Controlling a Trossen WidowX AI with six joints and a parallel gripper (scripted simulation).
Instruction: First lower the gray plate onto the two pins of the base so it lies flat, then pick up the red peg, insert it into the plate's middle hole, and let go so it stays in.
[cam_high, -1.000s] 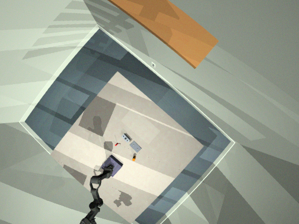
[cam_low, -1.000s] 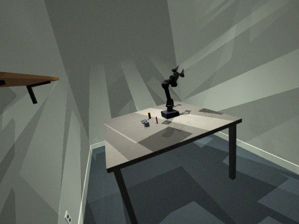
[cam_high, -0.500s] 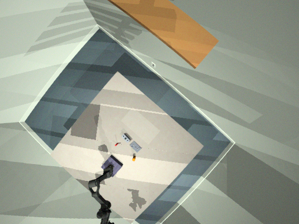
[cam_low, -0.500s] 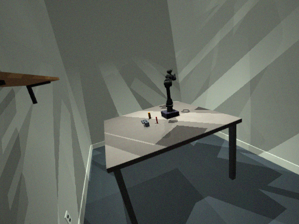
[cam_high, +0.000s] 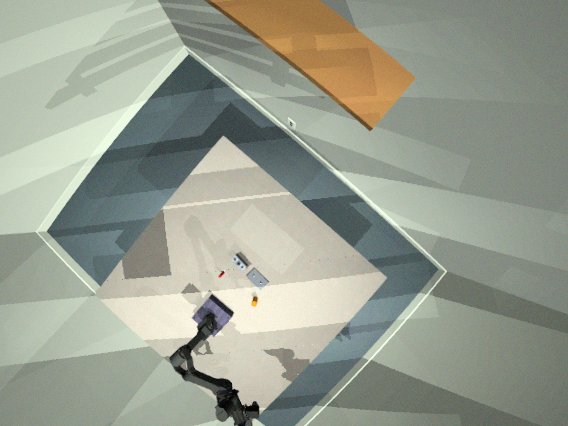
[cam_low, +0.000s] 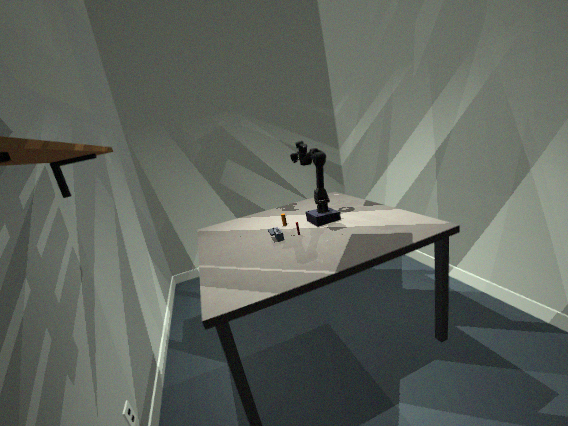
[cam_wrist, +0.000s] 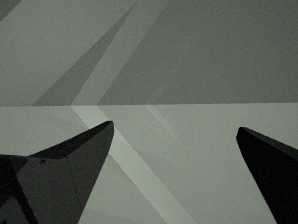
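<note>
Two fingers are standing wide apart. The gray plate (cam_high: 240, 261) (cam_low: 278, 237) is apparently lying from the gripper (cam_high: 240, 418) (cam_low: 294, 153) (cam_wrist: 175, 129) toward the worktop's (cam_high: 330, 295) (cam_low: 240, 280) opposite corner.

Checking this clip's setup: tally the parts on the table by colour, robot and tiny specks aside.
Gray: 2 (plate, two-pin base)
Red: 1 (peg)
Orange: 1 (cylinder)
Total: 4
</note>
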